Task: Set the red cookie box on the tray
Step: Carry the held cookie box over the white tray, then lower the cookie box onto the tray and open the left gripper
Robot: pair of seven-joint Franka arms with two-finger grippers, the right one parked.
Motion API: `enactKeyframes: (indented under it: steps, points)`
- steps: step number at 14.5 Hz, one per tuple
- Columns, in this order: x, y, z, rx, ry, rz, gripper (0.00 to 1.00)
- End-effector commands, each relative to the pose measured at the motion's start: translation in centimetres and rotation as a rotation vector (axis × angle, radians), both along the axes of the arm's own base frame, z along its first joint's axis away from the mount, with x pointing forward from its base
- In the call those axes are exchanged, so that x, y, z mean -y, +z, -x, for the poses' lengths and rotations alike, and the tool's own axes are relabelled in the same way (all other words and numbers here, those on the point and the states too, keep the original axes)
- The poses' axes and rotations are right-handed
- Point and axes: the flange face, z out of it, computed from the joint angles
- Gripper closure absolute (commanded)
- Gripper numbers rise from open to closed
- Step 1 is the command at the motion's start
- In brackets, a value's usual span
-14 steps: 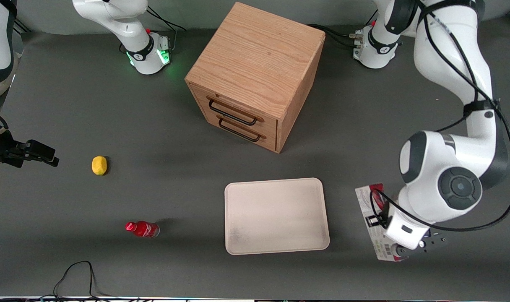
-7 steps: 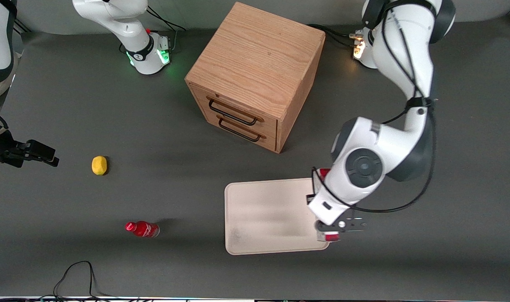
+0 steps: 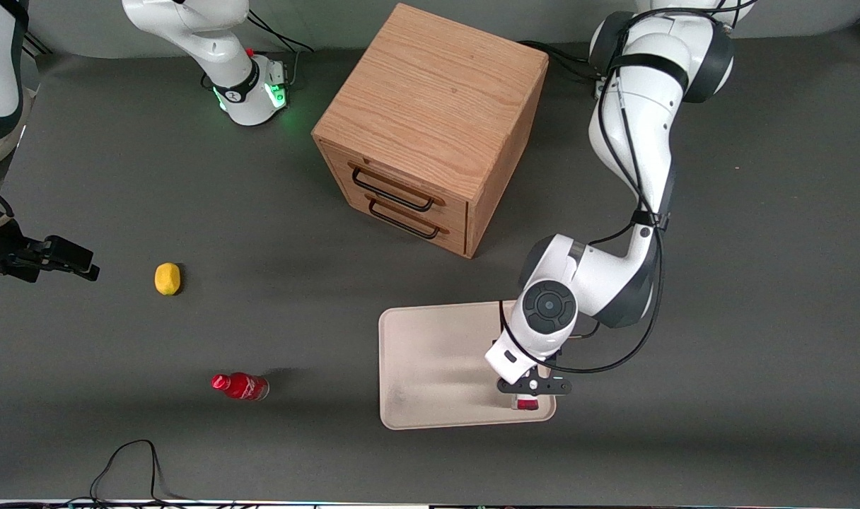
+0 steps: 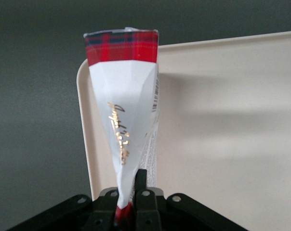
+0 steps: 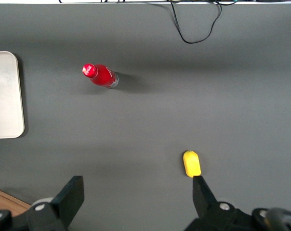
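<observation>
A wooden drawer cabinet [image 3: 430, 127] stands at upper centre of the dark desk [image 3: 154, 177], the cream tray [image 3: 430, 367] lies below it, and over the tray's lower right corner the tool [image 3: 527, 397] pinches the red cookie box [image 4: 128, 106].

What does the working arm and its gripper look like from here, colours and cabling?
The working left arm has glossy white rounded shells with dark grey joint bands and a round dark grey cap at the wrist. Thin black cables run along it and loop by the wrist. The black two-finger gripper, above the cream tray, has a black body with small silver screws.
</observation>
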Motion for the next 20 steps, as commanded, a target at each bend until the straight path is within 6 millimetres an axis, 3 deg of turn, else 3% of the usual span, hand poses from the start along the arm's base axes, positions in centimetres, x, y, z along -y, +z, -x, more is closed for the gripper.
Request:
enactKeyframes:
  steps: [1, 5, 10, 11, 12, 13, 16, 20]
  points:
    - [-0.2, -0.1, 0.4, 0.008, -0.014, -0.029, 1.00]
    - [-0.7, -1.9, 0.5, -0.004, -0.005, -0.035, 1.00]
    - [-1.0, -2.5, 0.1, 0.034, -0.006, -0.008, 1.00]
    - [-1.4, -2.5, -0.1, 0.032, -0.001, -0.006, 0.65]
    - [-1.6, -2.8, -0.1, 0.028, -0.012, -0.010, 0.01]
    - [-1.6, -2.9, 0.2, 0.026, -0.017, -0.010, 0.00]
    - [-2.0, 0.4, -0.1, 0.042, 0.000, 0.004, 0.00]
    - [-7.7, 11.3, -0.3, -0.023, 0.074, 0.017, 0.00]
